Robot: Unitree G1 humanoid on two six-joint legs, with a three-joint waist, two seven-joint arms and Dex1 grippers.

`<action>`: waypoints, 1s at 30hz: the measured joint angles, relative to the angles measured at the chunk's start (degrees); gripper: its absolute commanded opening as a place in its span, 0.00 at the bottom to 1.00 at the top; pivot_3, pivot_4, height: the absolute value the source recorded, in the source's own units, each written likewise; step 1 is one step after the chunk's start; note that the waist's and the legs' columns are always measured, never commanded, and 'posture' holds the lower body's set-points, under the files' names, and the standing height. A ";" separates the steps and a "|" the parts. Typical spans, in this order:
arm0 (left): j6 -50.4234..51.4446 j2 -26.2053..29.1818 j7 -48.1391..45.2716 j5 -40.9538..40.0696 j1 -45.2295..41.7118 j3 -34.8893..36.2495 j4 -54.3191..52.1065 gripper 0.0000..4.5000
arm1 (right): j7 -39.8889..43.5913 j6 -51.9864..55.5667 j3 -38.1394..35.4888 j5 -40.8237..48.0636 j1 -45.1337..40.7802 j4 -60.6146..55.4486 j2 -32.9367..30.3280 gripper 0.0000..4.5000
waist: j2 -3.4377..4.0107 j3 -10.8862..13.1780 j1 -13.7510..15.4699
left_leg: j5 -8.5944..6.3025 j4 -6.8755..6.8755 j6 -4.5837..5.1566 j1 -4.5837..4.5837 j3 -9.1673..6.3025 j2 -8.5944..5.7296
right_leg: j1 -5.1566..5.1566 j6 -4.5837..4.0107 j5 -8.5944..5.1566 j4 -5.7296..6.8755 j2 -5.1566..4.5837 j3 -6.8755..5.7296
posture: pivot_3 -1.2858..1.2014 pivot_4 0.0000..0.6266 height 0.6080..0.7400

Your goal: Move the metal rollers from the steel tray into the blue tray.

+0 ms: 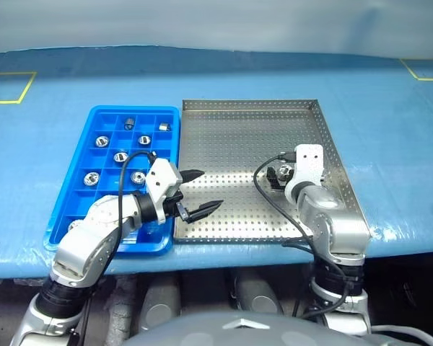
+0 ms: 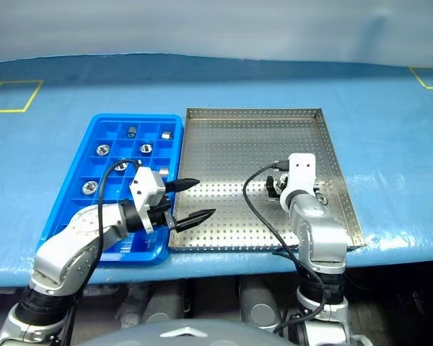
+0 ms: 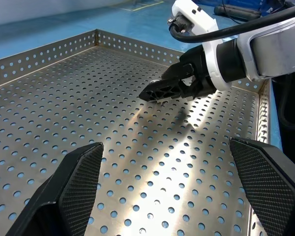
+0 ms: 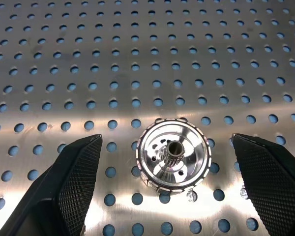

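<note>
Near the steel tray [image 1: 224, 130]'s right rim, the right tool [image 4: 169, 196] straddles one roller [image 4: 173, 155] (fingers wide, untouching).

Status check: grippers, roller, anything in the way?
Left gripper open, empty. Right gripper open, straddling a metal roller on the steel tray, not gripped. Nothing in the way.

Blue-covered table [image 1: 390, 122] marked with yellow tape outlines [image 1: 7, 88], bearing blue tray [image 1: 66, 193] and steel tray [image 1: 238, 130] side by side, touching, near front edge.
</note>
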 measured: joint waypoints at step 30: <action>-2.32 1.25 4.56 -0.75 18.71 11.54 -8.84 1.00 | 10.97 -1.80 22.53 6.01 -12.82 -0.95 2.05 0.38 | -0.05 0.02 2.87 | 0.00 0.00 0.02 0.00 0.02 0.03 | -0.03 -0.02 0.00 0.03 -0.02 -0.01 | 0.60 0.24 1.00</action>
